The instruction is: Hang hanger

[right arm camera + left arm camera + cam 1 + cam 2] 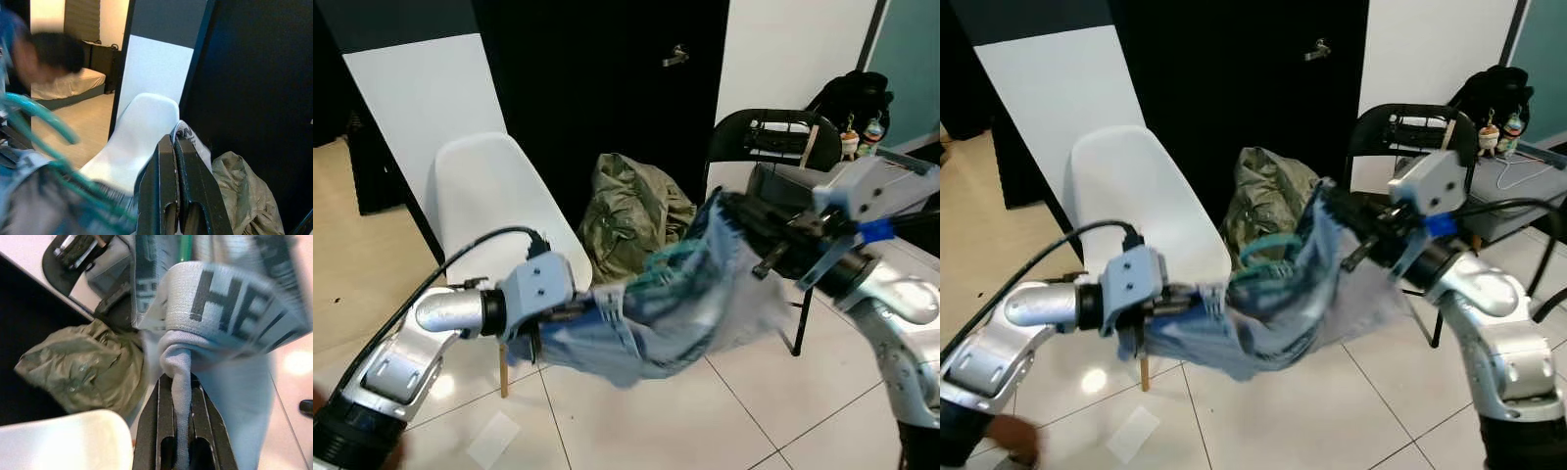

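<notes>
both end effectors, left (570,315) and right (736,217), are pinching the garment (675,313) between them; the green hanger (1268,257) inside risks slipping out if it is sagging.

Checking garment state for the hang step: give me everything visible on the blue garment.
The blue garment is pale grey-blue fabric with a woven band printed in dark capitals. It hangs stretched and sagging between both grippers above the tile floor. The left gripper is shut on a bunched fold; the right gripper pinches its other edge. A teal hanger sits tangled in its folds. The views are blurred.
</notes>
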`<state>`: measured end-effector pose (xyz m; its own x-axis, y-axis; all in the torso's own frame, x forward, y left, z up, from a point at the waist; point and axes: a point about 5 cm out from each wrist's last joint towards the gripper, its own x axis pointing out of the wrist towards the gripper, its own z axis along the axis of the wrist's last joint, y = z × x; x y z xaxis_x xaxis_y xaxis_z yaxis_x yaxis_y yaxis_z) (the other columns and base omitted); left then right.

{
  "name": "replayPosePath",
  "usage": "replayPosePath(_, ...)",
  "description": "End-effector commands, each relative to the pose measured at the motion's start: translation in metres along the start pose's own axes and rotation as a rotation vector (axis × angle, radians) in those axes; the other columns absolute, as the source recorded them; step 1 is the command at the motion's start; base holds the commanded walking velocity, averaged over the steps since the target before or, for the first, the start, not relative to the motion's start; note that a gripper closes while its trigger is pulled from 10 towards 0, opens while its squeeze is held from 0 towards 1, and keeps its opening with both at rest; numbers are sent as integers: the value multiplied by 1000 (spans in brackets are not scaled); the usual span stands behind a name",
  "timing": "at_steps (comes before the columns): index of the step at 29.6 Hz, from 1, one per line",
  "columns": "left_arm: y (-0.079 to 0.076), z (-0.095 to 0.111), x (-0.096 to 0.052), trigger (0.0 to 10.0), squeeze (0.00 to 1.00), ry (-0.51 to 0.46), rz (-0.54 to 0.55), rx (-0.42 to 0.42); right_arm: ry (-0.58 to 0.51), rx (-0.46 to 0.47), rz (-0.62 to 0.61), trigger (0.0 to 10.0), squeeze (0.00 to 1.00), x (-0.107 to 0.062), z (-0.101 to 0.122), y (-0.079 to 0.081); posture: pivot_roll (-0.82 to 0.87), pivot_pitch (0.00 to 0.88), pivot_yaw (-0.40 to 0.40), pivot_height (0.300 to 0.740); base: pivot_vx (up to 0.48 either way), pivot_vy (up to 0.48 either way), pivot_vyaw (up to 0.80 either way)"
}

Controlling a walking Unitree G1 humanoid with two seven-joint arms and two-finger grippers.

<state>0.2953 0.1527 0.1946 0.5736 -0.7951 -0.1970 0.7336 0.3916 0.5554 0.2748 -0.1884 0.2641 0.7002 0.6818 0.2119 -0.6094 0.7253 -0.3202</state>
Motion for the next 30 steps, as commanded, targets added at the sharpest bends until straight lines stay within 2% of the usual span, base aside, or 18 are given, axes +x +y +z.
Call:
replayPosePath(1, 7, -3, -1, 10000, 0, 24, 53, -4, -6, 8, 37, 0, 0, 2, 2, 6, -61, 0, 58, 740, 0, 0, 0)
replayPosePath(3, 12, -4, -1, 10000, 0, 36, 95, 1, -1, 7, 50, 0, 0, 1, 2, 8, -64, 0, 56, 740, 0, 0, 0)
replayPosePath(5, 23, -7, -7, 10000, 0, 60, 169, 9, 23, -1, 44, 0, 0, -1, 0, 7, -65, 0, 55, 740, 0, 0, 0)
replayPosePath(10, 30, -9, -13, 10000, 0, 78, 199, 19, 65, -7, 19, 0, 0, -3, -5, 4, -58, 0, 56, 740, 0, 0, 0)
replayPosePath(14, 31, -9, -14, 10000, 0, 86, 209, 27, 82, 6, 38, 0, 0, -1, -9, 8, -58, 0, 56, 740, 0, 0, 0)
replayPosePath(15, 31, -9, -13, 10000, 0, 86, 213, 30, 71, 51, 52, 10000, 0, 3, -11, 14, -58, 0, 56, 740, 0, 0, 0)
replayPosePath(16, 30, -8, -11, 10000, 0, 80, 216, 26, 58, 80, 51, 10000, 835, 8, -12, 18, -54, 0, 54, 740, 0, 0, 0)
replayPosePath(17, 28, -8, -8, 10000, 0, 75, 216, 22, 37, 99, 86, 10000, 1000, 11, -12, 26, -54, 0, 55, 740, 0, 0, 0)
replayPosePath(23, 21, -8, 1, 10000, 0, 56, 216, -4, -40, 163, 184, 10000, 1000, 16, -5, 44, -54, 0, 55, 740, 0, 0, 0)
replayPosePath(24, 16, -8, 9, 10000, 0, 40, 224, -36, -43, 173, 243, 10000, 1000, 15, -5, 53, -56, 0, 55, 740, 0, 0, 0)
replayPosePath(27, 14, -8, 12, 10000, 0, 30, 231, -53, -31, 168, 254, 10000, 1000, 15, -7, 55, -56, 0, 55, 740, 0, 0, 0)
replayPosePath(28, 12, -8, 15, 10000, 0, 20, 238, -75, -20, 167, 259, 10000, 1000, 14, -8, 56, -57, 0, 54, 740, 0, 0, 0)
replayPosePath(30, 10, -11, 22, 10000, 0, -10, 282, -177, -17, 165, 230, 10000, 1000, 12, -11, 52, -57, 0, 54, 740, 0, 0, 0)
